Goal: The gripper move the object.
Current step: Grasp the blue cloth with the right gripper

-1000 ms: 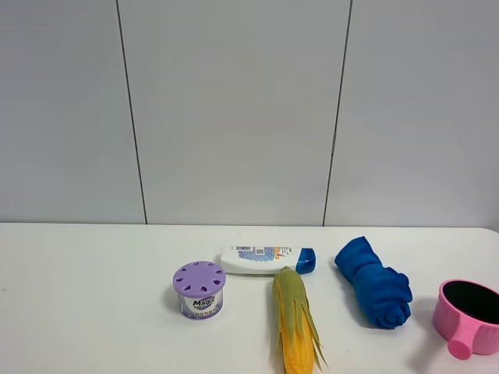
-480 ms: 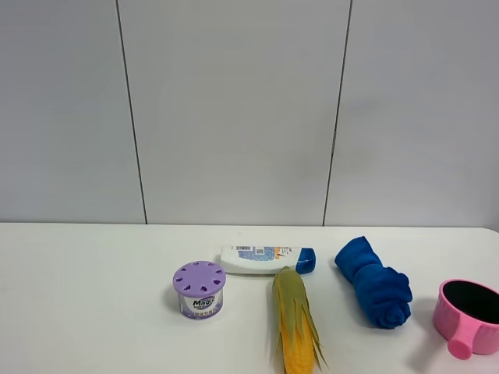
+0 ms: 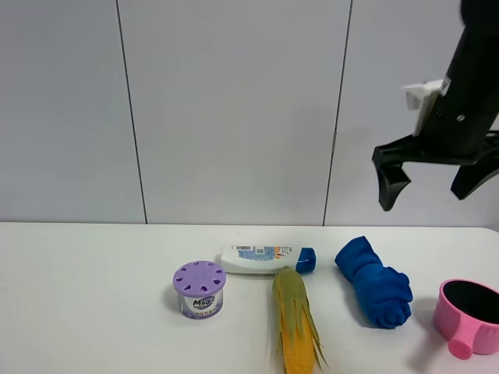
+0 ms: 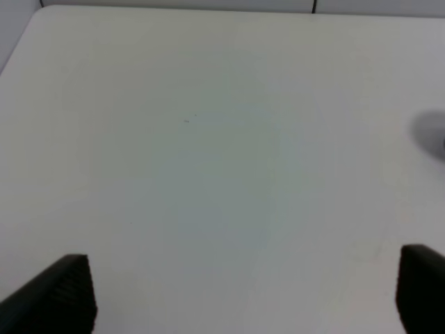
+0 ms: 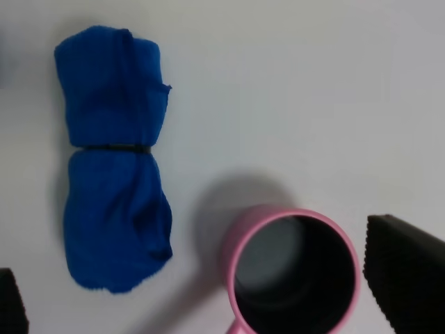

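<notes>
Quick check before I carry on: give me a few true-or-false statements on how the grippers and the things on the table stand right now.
1. The right gripper is open and holds nothing. True.
2. The pink cup lies tipped on its side. False: it stands upright, mouth up.
3. The blue towel lies between the corn and the pink cup. True.
4. The white bottle stands upright. False: it lies on its side, behind the corn.
5. The left gripper is shut on the corn. False: it is open over bare table.
</notes>
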You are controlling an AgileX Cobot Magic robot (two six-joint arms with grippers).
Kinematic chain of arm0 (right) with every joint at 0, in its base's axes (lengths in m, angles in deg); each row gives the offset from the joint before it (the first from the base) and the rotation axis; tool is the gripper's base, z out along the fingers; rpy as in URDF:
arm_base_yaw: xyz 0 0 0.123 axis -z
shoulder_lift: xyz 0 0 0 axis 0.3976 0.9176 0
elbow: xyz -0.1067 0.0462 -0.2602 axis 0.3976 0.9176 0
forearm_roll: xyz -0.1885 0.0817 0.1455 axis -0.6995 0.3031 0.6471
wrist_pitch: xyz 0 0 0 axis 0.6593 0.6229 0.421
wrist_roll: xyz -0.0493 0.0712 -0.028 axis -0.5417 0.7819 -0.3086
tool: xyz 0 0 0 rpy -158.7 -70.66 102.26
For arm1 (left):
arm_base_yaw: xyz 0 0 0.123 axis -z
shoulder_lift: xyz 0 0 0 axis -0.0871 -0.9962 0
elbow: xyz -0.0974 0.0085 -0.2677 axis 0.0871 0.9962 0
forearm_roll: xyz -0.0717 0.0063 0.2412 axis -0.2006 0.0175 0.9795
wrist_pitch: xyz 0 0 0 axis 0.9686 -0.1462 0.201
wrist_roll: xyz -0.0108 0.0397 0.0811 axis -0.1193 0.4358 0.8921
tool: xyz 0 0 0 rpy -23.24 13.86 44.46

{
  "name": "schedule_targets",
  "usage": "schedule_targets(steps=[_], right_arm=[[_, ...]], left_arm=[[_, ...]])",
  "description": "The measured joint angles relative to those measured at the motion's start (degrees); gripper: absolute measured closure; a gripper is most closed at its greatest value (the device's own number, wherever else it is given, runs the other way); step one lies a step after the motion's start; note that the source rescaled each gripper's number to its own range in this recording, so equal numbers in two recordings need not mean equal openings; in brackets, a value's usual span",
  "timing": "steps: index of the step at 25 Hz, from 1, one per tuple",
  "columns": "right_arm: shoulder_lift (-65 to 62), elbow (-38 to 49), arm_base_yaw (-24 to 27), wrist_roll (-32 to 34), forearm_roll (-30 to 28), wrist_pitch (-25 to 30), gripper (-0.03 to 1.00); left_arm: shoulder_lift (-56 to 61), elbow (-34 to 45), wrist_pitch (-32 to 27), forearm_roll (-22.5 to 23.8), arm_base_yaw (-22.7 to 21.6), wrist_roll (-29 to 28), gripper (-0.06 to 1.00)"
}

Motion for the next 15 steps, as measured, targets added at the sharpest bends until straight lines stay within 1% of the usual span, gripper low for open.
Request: schedule_targets(steps=[4, 11, 15], right_arm=[[8.00, -0.66, 0.00, 3.02, 0.05, -2.08, -0.03], [13.94, -0.66, -0.34, 4.07, 2.19, -10.75, -0.03], [15.20, -0.66, -0.34, 4.78, 2.64, -11.90, -0.03]], left_arm=[[0.00, 0.00, 0.00, 0.00, 0.00, 0.00, -0.06], [0.00, 0.00, 0.00, 0.00, 0.00, 0.00, -0.06], [0.00, 0.00, 0.00, 0.00, 0.00, 0.00, -0.06]])
